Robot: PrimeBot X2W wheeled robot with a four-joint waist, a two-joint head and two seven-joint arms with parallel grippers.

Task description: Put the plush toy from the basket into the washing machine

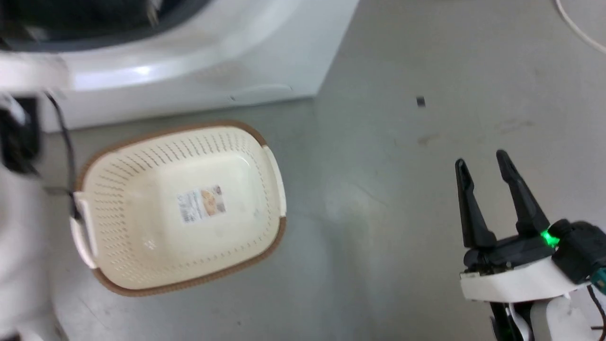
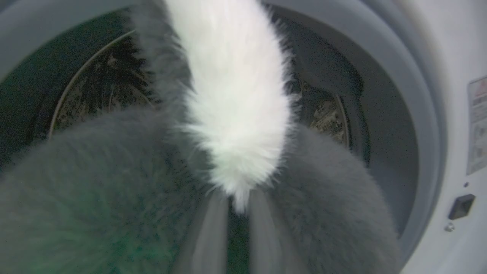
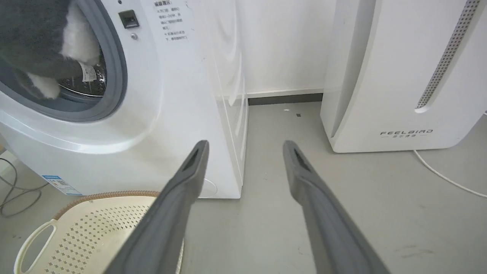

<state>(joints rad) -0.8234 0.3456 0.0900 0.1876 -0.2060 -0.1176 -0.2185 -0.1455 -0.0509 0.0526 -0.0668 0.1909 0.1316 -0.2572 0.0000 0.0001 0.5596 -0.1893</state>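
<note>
The plush toy (image 2: 236,114), dark charcoal with a white furry limb, hangs in the round porthole of the washing machine (image 2: 430,114). My left gripper (image 2: 237,213) is shut on it, its blurred fingers (image 2: 207,236) close together and buried in the fur. In the right wrist view the plush toy (image 3: 34,38) sits high in the grey-gasketed opening of the washing machine (image 3: 179,95). The basket (image 1: 113,189) stands on the floor before the machine, holding just its paper label. My right gripper (image 1: 483,163) is open over bare floor, far right of the basket.
A white FEELBIRD appliance (image 3: 399,76) stands right of the washer, with a gap of grey floor between them. A white cable (image 3: 445,175) runs along the floor by it. Dark cables (image 3: 15,190) lie left of the basket (image 3: 87,236). My pale left forearm (image 1: 19,237) blurs the head view's left edge.
</note>
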